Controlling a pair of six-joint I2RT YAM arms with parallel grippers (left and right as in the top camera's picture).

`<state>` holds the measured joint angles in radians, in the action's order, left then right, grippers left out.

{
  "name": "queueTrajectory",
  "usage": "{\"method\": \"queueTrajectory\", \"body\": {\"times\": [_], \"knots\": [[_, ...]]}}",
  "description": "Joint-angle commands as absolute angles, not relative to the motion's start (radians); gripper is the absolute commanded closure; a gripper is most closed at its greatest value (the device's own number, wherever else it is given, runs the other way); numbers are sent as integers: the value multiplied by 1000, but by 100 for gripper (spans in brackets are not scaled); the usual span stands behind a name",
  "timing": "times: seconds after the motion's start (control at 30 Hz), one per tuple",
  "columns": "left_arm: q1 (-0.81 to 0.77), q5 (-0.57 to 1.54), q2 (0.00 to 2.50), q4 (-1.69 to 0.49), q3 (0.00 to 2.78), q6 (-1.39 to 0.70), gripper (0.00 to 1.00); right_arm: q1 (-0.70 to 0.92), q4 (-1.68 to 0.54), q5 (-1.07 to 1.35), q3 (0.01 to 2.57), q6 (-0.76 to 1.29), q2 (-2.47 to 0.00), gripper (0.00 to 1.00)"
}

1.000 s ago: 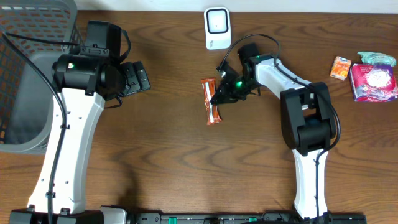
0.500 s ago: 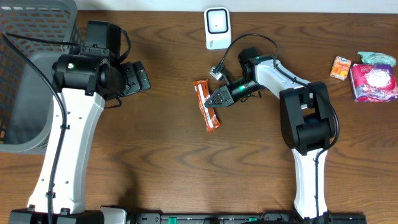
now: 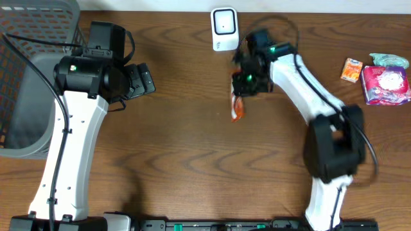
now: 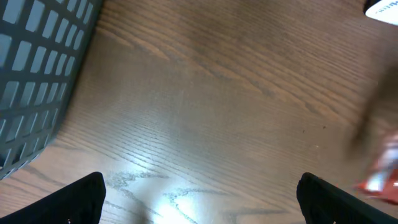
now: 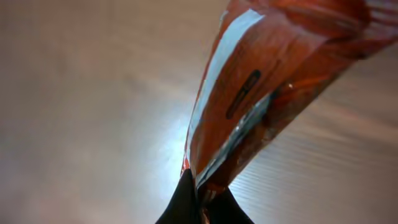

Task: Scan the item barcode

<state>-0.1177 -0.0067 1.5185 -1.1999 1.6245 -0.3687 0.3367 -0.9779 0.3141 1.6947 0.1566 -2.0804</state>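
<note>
Nearest the arm bases, mid-table: orange snack wrapper [image 3: 237,109]. Its long axis runs near-to-far with a slight tilt. The free end points back toward the bases; the far end is pinched in the right gripper [image 3: 242,94]. Wrist view: dark fingers [image 5: 186,202] clamped tight on the crimped end, and the pack stretches away from them with a white stripe along its length. Cannot tell if the free end touches the table [image 3: 180,154]. Farther left: left gripper [image 3: 142,78], jaws spread wide, nothing between, over bare wood beside the grey basket [image 3: 26,38]. Beyond the wrapper, at the far edge: white scanner [image 3: 224,29], apart from it. Far right: small orange pack [image 3: 351,69], pink packet [image 3: 385,85].
</note>
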Motion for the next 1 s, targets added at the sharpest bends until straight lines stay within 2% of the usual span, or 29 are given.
{"method": "queueTrajectory", "body": {"times": [0.0,0.17,0.27,0.4,0.63,0.73,0.87,0.97], "knots": [[-114,-16,1509,-1203,1624,-363,2,447,-999,-321,1734,426,-1938,99],[-114,-16,1509,-1204,1624,-363,2,503,-1078,-592,1712,467,-2003,99],[-114,-16,1509,-1204,1624,-363,2,513,-1086,-661,1709,479,-2091,99],[-114,-16,1509,-1203,1624,-363,2,520,-1085,-660,1709,479,-2183,99],[-114,-16,1509,-1204,1624,-363,2,578,-1037,-533,1711,479,-2228,88],[-114,-16,1509,-1203,1624,-363,2,612,-995,-445,1718,478,-2227,71],[-114,-16,1509,-1203,1624,-363,2,633,-961,-359,1740,478,-2227,69],[-114,-16,1509,-1203,1624,-363,2,626,-1016,-355,1811,479,-2225,69]]}}
